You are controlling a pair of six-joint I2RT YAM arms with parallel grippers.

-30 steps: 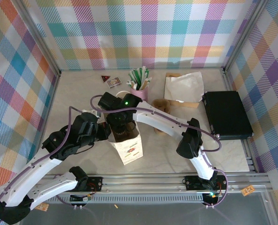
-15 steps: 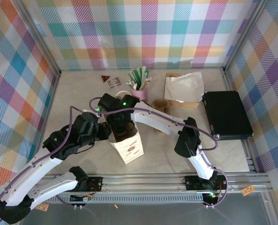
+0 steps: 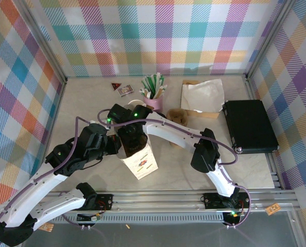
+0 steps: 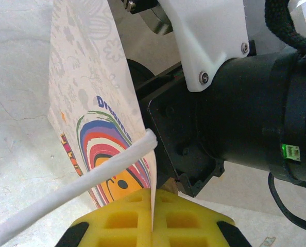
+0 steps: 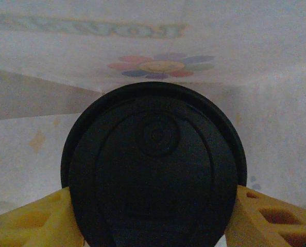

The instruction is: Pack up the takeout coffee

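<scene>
A white paper bag [image 3: 141, 160] with a colourful print stands upright mid-table. My left gripper [image 3: 115, 146] is shut on the bag's left top edge; in the left wrist view the yellow pads [image 4: 122, 221] pinch the paper wall [image 4: 86, 98] beside its white rope handle [image 4: 91, 180]. My right gripper [image 3: 131, 140] reaches down into the bag's mouth. It is shut on the takeout coffee, whose round black lid [image 5: 153, 170] sits between the yellow fingers [image 5: 32, 221], with the bag's inner walls [image 5: 153, 36] all round. The cup's side is hidden.
Behind the bag stands a pink cup of sticks [image 3: 154, 93], with brown cups [image 3: 176, 117] to its right. A white paper sheet [image 3: 202, 94] and a black case [image 3: 251, 126] lie at the back right. Small packets [image 3: 123, 89] lie at the back left.
My right gripper has sunk slightly deeper into the bag with the coffee, its arm shifting a little left. The left gripper keeps its pinch on the bag edge.
</scene>
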